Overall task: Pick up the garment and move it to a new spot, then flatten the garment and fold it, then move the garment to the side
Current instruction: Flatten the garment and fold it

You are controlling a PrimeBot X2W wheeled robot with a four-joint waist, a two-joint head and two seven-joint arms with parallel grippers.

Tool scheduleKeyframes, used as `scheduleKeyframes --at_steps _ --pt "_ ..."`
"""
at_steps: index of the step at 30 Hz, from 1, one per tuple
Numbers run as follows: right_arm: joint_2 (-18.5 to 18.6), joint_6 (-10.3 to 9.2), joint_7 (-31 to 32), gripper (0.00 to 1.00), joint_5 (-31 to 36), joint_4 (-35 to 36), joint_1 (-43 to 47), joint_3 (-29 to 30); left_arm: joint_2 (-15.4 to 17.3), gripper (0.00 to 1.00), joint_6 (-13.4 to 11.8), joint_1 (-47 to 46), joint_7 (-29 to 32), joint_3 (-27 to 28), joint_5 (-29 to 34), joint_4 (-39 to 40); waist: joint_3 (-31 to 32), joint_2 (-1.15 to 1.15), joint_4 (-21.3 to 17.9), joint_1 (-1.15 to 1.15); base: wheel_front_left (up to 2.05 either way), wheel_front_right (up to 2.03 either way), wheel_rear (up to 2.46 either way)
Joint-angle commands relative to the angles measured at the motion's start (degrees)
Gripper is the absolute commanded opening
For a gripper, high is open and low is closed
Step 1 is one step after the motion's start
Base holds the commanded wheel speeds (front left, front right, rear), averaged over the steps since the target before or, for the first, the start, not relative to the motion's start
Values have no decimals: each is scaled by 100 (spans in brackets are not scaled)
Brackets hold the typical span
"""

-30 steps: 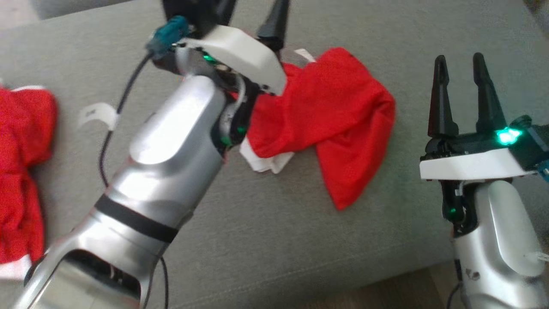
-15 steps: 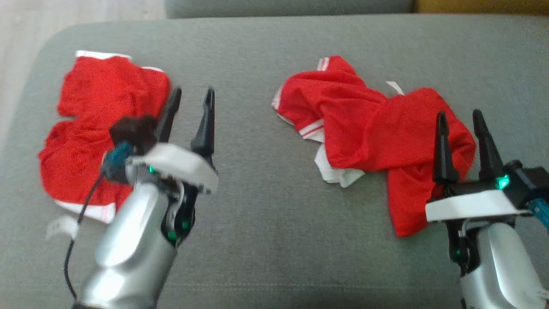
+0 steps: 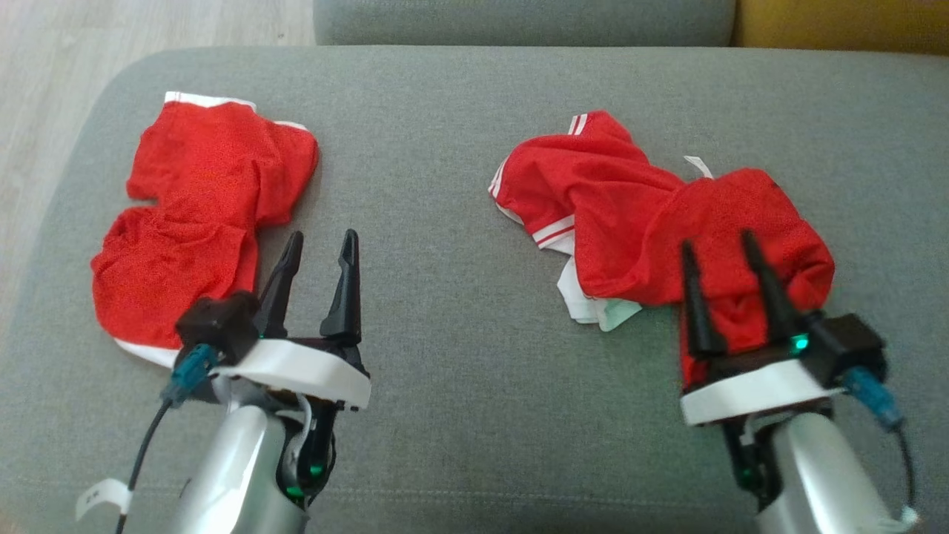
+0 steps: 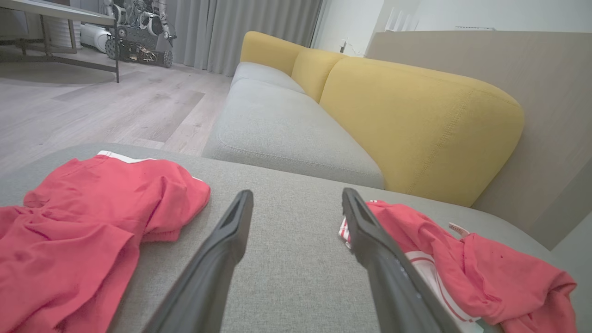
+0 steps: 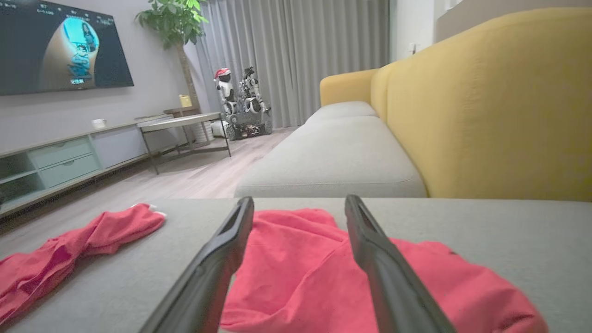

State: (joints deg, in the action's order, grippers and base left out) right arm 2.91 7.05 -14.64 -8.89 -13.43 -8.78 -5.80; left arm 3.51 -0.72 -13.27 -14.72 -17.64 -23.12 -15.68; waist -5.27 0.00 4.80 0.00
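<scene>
Red garment (image 3: 667, 222) lies crumpled on the grey cushion (image 3: 445, 356), right side; my right end effector (image 3: 718, 241) hangs over its near edge, fingers spread, empty. My left end effector (image 3: 322, 241), likewise spread and empty, is beside a second garment (image 3: 200, 215).

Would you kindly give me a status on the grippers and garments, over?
Left gripper open, empty, over bare cushion. Right gripper open, empty, over crumpled garment. Second garment lies left. No obstruction seen.
</scene>
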Motion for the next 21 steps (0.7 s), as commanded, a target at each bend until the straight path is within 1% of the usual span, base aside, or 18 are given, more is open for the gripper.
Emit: scheduleKeyframes --at_steps 1,6,10,15,21 --pt "-3 44 29 100 -40 140 -101 -326 26 100 54 -176 -28 285 102 216 -51 0 -20 0 0 0 0" --pt "-3 44 544 100 -237 -163 -155 -982 -33 100 179 -191 -28 448 213 184 -200 0 14 0 0 0 0" --pt "-1 44 1003 100 -322 -547 -256 -1281 -54 100 256 -205 -28 486 250 123 -317 0 75 0 0 0 0" --pt "-1 44 1197 100 -349 -1080 -515 -1195 -61 100 294 -272 -28 443 206 95 -449 0 185 0 0 0 0" --pt "-2 44 1134 100 -287 -1690 -897 -957 -62 100 275 -376 -28 354 148 97 -589 0 333 0 0 0 0"
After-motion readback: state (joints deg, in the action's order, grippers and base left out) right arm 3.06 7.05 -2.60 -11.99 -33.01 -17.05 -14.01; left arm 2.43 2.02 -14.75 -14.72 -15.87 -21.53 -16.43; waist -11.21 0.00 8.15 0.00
